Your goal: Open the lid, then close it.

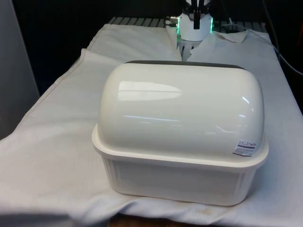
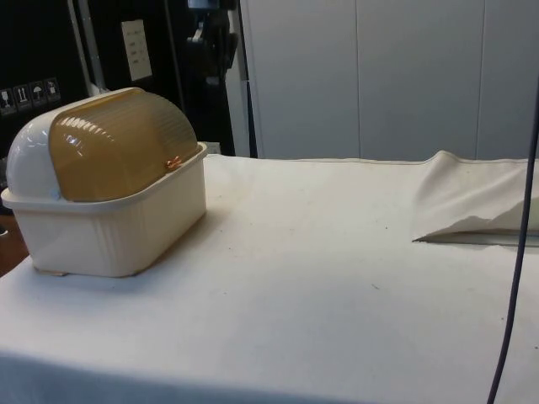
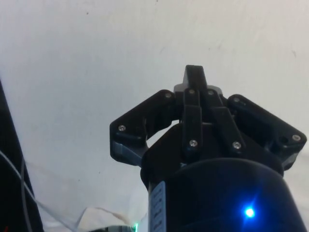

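A cream bread box (image 1: 180,175) stands near the front of the table, its rounded back (image 1: 182,106) turned to the front camera. In the side view its amber ribbed roll-top lid (image 2: 118,143) is pulled down to the front rim, with a small copper handle (image 2: 173,162) at its lower edge. My gripper (image 3: 195,77) hangs above bare white cloth, away from the box. Its black fingers are pressed together with nothing between them.
The white cloth rises in a fold (image 2: 472,210) at the far end of the table in the side view. A dark cable (image 2: 515,252) hangs down at that end. A small label (image 1: 245,148) sticks to the box's back rim.
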{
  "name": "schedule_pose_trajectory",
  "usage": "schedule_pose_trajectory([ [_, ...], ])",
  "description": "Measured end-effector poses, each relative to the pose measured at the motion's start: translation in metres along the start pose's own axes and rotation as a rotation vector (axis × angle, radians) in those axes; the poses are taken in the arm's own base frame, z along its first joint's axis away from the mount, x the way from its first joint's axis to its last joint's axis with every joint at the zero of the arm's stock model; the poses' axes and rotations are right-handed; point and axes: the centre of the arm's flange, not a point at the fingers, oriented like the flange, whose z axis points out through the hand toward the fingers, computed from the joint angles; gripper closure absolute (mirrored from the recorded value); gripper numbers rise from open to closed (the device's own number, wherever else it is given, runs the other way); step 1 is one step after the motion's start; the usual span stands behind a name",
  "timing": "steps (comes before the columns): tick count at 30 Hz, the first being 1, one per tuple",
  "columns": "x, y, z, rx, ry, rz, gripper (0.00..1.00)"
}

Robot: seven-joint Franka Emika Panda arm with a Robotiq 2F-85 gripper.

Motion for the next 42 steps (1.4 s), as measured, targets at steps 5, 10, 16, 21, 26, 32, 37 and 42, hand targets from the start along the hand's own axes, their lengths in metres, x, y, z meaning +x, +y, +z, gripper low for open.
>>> schedule_pose_trajectory([
  [5, 0.000, 0.004, 0.012, -0.001, 0.013, 0.003, 1.00],
  [10, -0.001, 0.007, 0.029, -0.003, 0.028, 0.006, 1.00],
  [16, -0.002, 0.011, 0.046, -0.005, 0.046, 0.013, 1.00],
  [21, -0.001, 0.022, 0.061, -0.010, 0.070, 0.020, 1.00],
  [26, 0.002, 0.025, 0.072, -0.013, 0.087, 0.020, 1.00],
  [32, 0.011, 0.028, 0.089, -0.018, 0.112, 0.019, 1.00],
  [37, 0.014, 0.028, 0.096, -0.019, 0.126, 0.019, 1.00],
  [42, 0.015, 0.028, 0.101, -0.020, 0.137, 0.018, 1.00],
])
